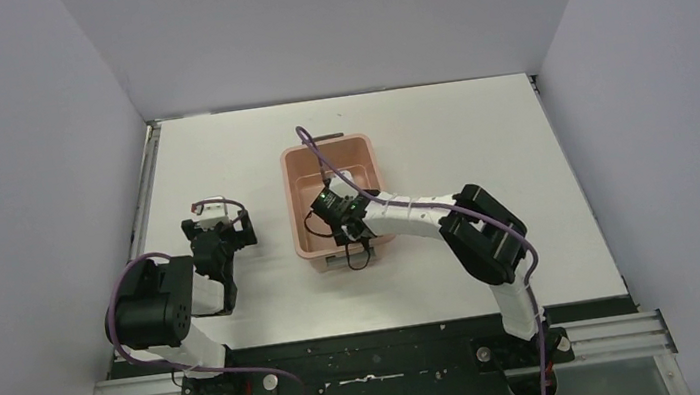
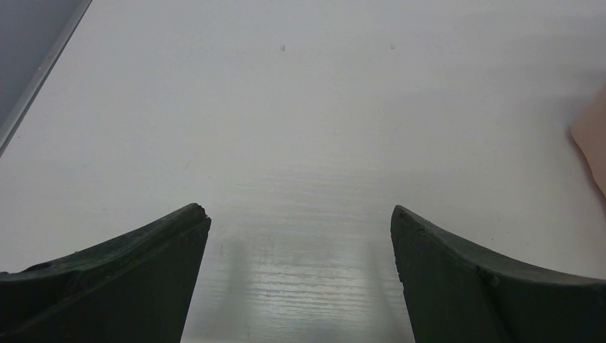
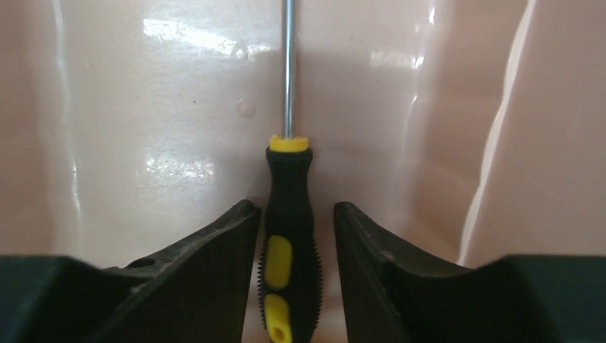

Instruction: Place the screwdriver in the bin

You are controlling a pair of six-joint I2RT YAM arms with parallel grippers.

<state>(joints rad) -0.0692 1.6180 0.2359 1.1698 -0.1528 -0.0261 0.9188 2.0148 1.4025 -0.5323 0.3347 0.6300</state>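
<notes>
The screwdriver (image 3: 289,214), with a black and yellow handle and a thin metal shaft, lies inside the salmon-pink bin (image 3: 164,107), shaft pointing away from the wrist camera. My right gripper (image 3: 294,206) straddles the handle with its jaws slightly apart; a pink gap shows between the right finger and the handle. Seen from above, the right gripper (image 1: 332,205) reaches down into the bin (image 1: 295,179) and hides the screwdriver. My left gripper (image 2: 300,214) is open over bare table, left of the bin (image 2: 594,136), and holds nothing.
The left arm (image 1: 153,307) rests folded at the table's near left. Purple cable (image 1: 315,151) from the right arm arches over the bin's far end. White walls close in the table on three sides.
</notes>
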